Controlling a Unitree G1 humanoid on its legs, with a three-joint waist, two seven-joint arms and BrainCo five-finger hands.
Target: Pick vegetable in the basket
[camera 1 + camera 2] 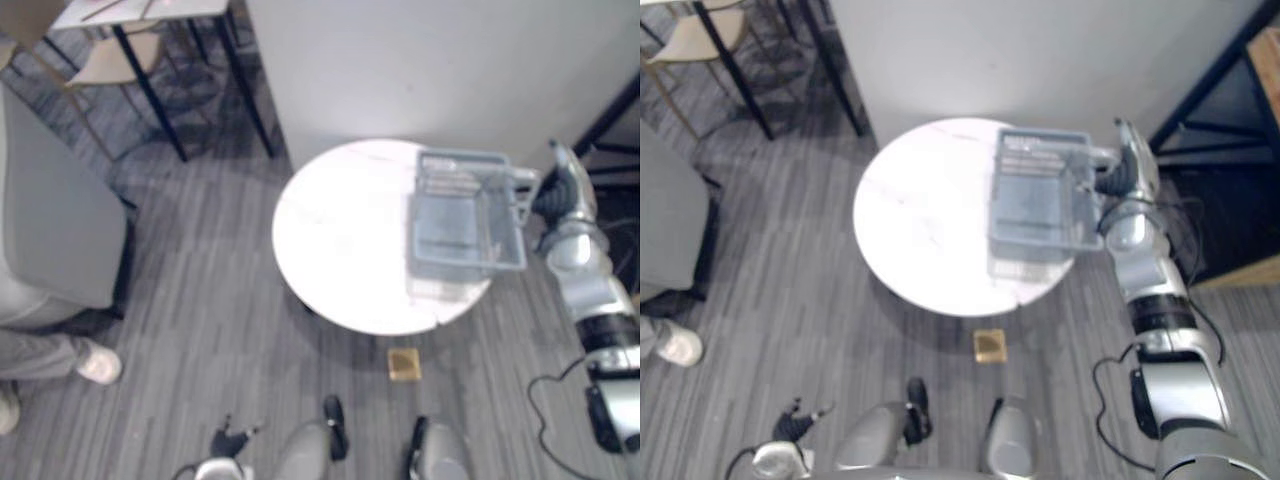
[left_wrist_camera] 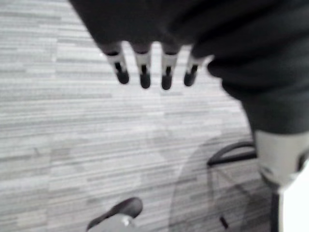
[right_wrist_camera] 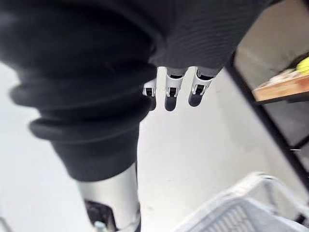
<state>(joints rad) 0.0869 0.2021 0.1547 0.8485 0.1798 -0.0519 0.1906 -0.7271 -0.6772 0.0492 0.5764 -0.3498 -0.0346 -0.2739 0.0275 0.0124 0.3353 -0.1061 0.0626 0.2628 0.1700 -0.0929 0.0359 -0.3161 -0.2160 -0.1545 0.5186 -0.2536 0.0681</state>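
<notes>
So the basket (image 1: 1045, 136) sits on the right part of the round white counter (image 1: 925, 215), right up at the counter's right edge. It's a see-through grey thing, and honestly I can't tell what's lying in it from up here. The right robot hand (image 1: 1127, 158) is by the basket's far right corner, just beside the rim, but I can't tell if it's actually touching. In its own wrist view the fingers (image 3: 168, 96) are stretched out straight with nothing in them, and a corner of the basket shows past them. The left robot hand (image 2: 166, 72) hangs way down low over the grey striped floor (image 2: 72, 145), on the near side of the counter and off to the left. Its fingers are straight in a row and hold nothing. On the floor just in front of the counter there's a small brown square (image 1: 990, 345). Over on the left is a person's light shoe (image 1: 98, 365), and further back there's a chair (image 1: 112, 62).
</notes>
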